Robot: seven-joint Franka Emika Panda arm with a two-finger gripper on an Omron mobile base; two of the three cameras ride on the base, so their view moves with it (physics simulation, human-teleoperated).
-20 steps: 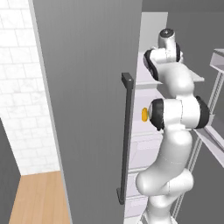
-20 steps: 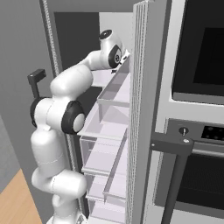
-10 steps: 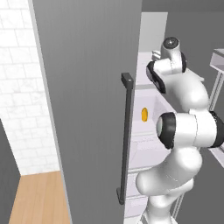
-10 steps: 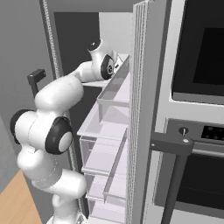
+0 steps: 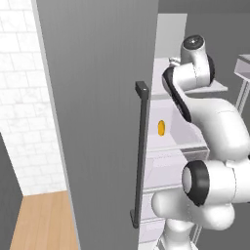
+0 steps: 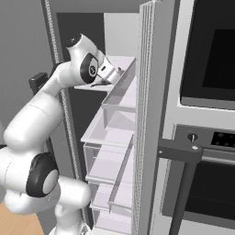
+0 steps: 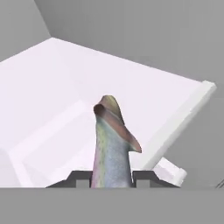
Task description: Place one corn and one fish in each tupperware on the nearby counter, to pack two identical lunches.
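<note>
Gripper (image 7: 112, 178) clamped on one fish (image 7: 112, 148), both dark finger tips (image 7: 78, 178) pressed against its sides in the hand view; the fish rises up between them, grey-silver body, tail end flaring at the top. In the right base view the gripper (image 6: 108, 79) sits at the upper fridge shelf (image 6: 120, 64), just over the shelf edge, arm (image 6: 41, 114) bent up from the lower left.

Largest to smallest, counted:
- one fridge (image 6: 114, 137), interior pale lilac, standing open; two fridge doors (image 5: 97, 107), grey, swung wide, one covering most of the left base view, each with one long dark handle (image 5: 141, 151) running vertically
- one oven (image 6: 206, 119) to the right of the fridge, dark glass, one light grey bar handle (image 6: 181, 153) below its panel
- several clear shelves and drawers stacked inside the fridge; four drawer levels visible under the top shelf in the right base view, exact count further down hard to tell
- one strip of wooden floor (image 5: 39, 219) at lower left, white tiled wall (image 5: 24, 97) above it
- one corn (image 5: 161, 127), small yellow-orange cob, lying on a middle fridge shelf, well below the gripper and apart from it
- one fish, held as above, over the pale shelf tray (image 7: 65, 100)
</note>
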